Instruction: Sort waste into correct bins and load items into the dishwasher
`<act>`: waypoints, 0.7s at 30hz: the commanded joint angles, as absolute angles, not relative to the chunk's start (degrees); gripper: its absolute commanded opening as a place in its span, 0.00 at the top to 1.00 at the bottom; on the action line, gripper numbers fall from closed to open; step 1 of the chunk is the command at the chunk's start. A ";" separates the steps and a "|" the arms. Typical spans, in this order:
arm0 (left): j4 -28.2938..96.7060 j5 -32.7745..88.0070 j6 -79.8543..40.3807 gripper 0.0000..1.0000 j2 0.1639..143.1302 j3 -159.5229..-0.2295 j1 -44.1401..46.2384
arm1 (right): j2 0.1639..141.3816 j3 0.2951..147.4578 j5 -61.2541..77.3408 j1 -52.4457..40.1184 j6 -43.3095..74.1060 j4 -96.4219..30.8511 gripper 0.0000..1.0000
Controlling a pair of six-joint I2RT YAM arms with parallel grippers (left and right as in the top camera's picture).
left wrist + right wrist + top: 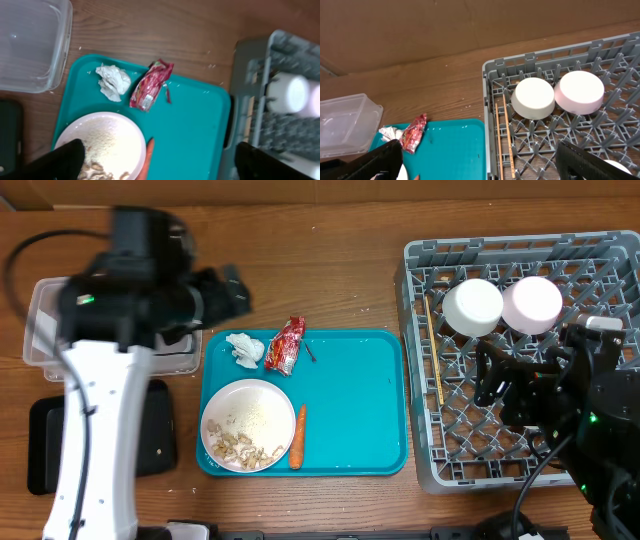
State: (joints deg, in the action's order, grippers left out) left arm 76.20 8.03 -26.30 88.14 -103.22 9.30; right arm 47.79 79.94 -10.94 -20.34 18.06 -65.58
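- The left end effector (159, 162) is held wide open, empty.
- The right end effector (480, 162) is likewise spread, empty.
- Chopsticks (434, 350) are laid at the bowls' (472, 307) 9 o'clock.

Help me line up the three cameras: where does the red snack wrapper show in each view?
Overhead: red snack wrapper sits left of centre, at the far edge of the teal tray.
Left wrist: upper middle, on the tray.
Right wrist: lower left, at the tray's edge.
Shared landmark: the crumpled white tissue lies beside it in all three views.
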 commanded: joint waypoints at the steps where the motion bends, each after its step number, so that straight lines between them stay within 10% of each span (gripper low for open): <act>1: 76.31 -5.04 -22.68 0.04 93.82 -103.18 16.36 | 47.81 80.27 -11.03 -20.60 18.46 -65.28 0.00; 16: 68.03 -7.46 -17.10 0.26 123.48 -103.15 20.38 | 47.86 80.27 -11.03 -20.60 18.46 -65.30 0.00; 21: 66.72 -7.90 -17.10 0.56 128.51 -103.15 20.27 | 47.86 80.27 -11.03 -20.60 18.46 -65.30 0.00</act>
State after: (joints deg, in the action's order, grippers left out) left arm 67.11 -6.85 -18.46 126.63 -103.20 20.53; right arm 47.90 79.94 -10.90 -20.36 18.09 -65.60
